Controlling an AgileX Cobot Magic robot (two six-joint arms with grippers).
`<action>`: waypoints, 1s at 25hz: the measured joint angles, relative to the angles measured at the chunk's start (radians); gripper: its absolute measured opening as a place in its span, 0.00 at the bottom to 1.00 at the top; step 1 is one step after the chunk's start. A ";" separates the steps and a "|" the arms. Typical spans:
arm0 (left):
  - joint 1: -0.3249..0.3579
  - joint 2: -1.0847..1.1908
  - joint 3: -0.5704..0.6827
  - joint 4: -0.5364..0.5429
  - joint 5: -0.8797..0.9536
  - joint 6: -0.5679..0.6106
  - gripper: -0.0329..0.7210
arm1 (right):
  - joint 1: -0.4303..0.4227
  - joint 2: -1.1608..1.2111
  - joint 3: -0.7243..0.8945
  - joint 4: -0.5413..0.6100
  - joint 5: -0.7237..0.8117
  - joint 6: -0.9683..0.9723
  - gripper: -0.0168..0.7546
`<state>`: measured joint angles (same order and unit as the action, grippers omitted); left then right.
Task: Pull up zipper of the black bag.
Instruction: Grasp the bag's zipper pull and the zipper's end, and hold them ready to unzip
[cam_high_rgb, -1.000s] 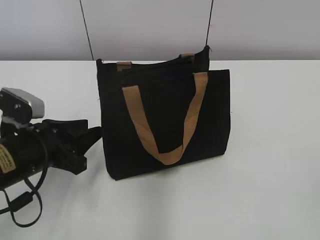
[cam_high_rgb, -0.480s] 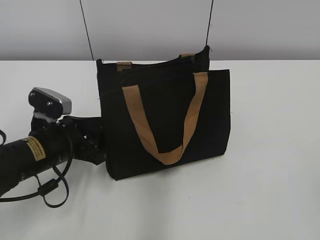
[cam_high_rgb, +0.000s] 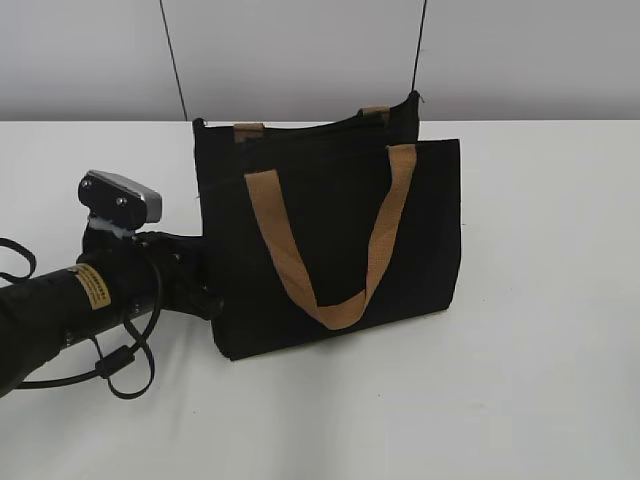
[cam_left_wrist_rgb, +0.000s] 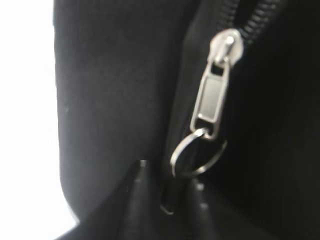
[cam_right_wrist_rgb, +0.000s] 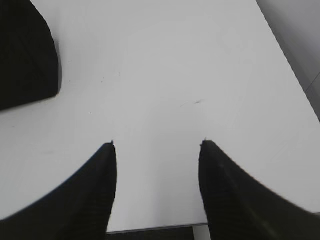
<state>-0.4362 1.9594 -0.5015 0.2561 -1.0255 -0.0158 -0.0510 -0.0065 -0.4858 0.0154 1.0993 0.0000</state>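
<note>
The black bag (cam_high_rgb: 430, 220) stands upright on the white table, its tan strap handle (cam_high_rgb: 330, 300) hanging down the front. My left gripper (cam_high_rgb: 205, 285) is pressed against the bag's left side edge. In the left wrist view the silvery zipper (cam_left_wrist_rgb: 215, 97) sits on the black zip line, with a metal ring (cam_left_wrist_rgb: 195, 155) below its pull tab. My left gripper's (cam_left_wrist_rgb: 170, 175) dark fingers lie narrowly apart either side of a dark tab hanging from the ring. My right gripper (cam_right_wrist_rgb: 157, 145) is open and empty over bare table, with a corner of the bag (cam_right_wrist_rgb: 25, 55) at the upper left.
The white table (cam_high_rgb: 540, 380) extends around the bag, with a grey wall behind. Two thin dark cables (cam_high_rgb: 172, 60) hang down behind the bag. The left arm's black cable (cam_high_rgb: 120, 370) loops on the table at the front left. The table's near edge (cam_right_wrist_rgb: 150, 227) shows below my right gripper.
My left arm has moved right and down until its gripper reached the bag's left edge. The bag has shifted only slightly. The right arm stays out of the exterior view.
</note>
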 joint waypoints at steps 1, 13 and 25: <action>0.000 0.000 0.000 -0.002 0.000 0.000 0.22 | 0.000 0.000 0.000 0.000 0.000 0.000 0.56; 0.000 -0.208 0.000 -0.029 0.160 0.029 0.07 | 0.000 0.000 0.000 0.000 0.000 0.000 0.56; 0.000 -0.571 0.001 0.018 0.473 0.051 0.07 | 0.000 0.000 0.000 0.000 0.000 0.000 0.56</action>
<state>-0.4362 1.3888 -0.5006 0.2738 -0.5525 0.0350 -0.0510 -0.0065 -0.4858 0.0154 1.0993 0.0000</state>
